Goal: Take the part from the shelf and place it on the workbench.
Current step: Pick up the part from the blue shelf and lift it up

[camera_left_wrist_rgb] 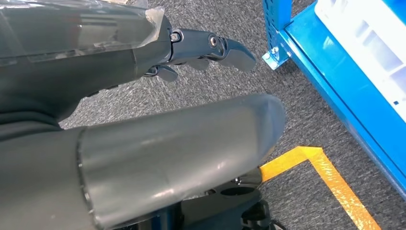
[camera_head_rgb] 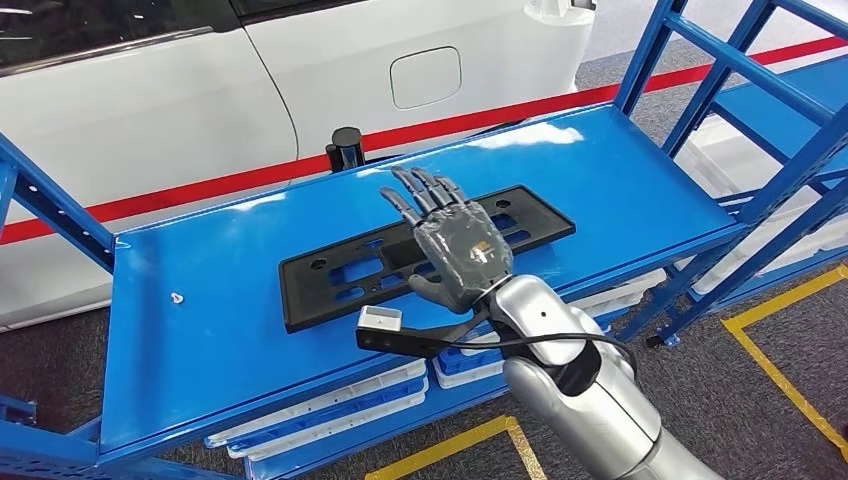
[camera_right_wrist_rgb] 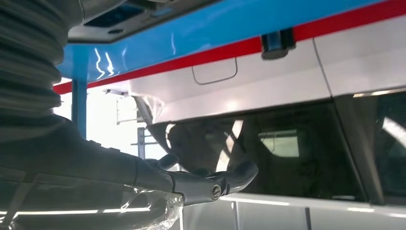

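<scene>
The part [camera_head_rgb: 305, 295] is a long flat black plate with cutouts, lying across the middle of the blue shelf [camera_head_rgb: 200, 350]. My right hand [camera_head_rgb: 455, 245] is over its right half, back up, fingers stretched out and apart, holding nothing. The palm hides the plate beneath it, so I cannot tell whether they touch. In the right wrist view the right hand [camera_right_wrist_rgb: 191, 182] has its fingers extended toward the white car, with the blue shelf [camera_right_wrist_rgb: 215, 28] beside it. My left hand [camera_left_wrist_rgb: 210, 48] hangs over grey carpet with nothing in it, fingers loosely extended.
A white car [camera_head_rgb: 150, 110] stands just behind the shelf. A black cylinder [camera_head_rgb: 346, 147] sits at the shelf's far edge and a small white bit [camera_head_rgb: 177, 297] at its left. White bins [camera_head_rgb: 330, 400] fill the lower level. Another blue rack [camera_head_rgb: 780, 100] stands at right; yellow tape [camera_head_rgb: 780, 370] marks the floor.
</scene>
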Available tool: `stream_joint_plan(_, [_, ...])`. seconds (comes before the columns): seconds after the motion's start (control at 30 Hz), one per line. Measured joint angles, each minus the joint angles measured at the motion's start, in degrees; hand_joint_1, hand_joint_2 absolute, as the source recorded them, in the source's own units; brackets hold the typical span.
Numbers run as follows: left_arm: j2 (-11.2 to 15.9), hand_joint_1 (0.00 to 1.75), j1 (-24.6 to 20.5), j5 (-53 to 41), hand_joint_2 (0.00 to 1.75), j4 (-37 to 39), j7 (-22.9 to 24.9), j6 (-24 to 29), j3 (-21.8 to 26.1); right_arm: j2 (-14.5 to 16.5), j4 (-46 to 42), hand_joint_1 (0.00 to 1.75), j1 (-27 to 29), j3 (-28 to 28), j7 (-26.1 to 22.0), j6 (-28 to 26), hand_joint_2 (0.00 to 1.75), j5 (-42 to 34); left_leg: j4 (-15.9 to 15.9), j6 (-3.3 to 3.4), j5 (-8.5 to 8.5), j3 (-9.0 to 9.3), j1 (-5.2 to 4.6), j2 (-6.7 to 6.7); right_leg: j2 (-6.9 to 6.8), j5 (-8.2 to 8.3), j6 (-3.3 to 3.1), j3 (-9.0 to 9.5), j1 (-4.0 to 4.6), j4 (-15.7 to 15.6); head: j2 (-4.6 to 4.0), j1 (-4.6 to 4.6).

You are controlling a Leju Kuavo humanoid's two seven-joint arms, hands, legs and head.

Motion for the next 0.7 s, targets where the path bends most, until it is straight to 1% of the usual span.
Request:
stream_joint_plan(0.1, [0.2, 0.00, -0.1, 0.1, 0.00, 0.0, -0.2, 0.1, 0.1, 1.0, 1.8, 0.00, -0.6, 1.7, 0.2, 1.0, 1.75, -0.1, 0.0, 0.00, 0.00, 0.00, 0.00, 0.00, -0.01, 0.00, 0.00, 0.00, 0.00, 0.0, 0.00, 0.01])
stream_joint_plan(0.27, [0.4, 0.00, -0.1, 0.5, 0.00, 0.0, -0.3, 0.2, 0.1, 1.5, 4.2, 0.00, -1.2, 3.5, 0.3, 1.5, 1.75, -0.2, 0.0, 0.00, 0.00, -0.01, -0.01, -0.01, -0.01, 0.00, 0.00, 0.00, -0.03, 0.0, 0.00, 0.02])
stream_joint_plan(0.7, [1.4, 0.00, -0.1, 2.0, 0.00, 0.1, -0.4, 0.8, 0.5, 3.5, 10.6, 0.00, -3.2, 5.9, 0.0, 1.7, 1.75, 0.1, 0.0, 0.00, 0.00, 0.00, -0.02, -0.01, -0.01, 0.00, 0.00, 0.00, -0.03, 0.0, 0.00, 0.00])
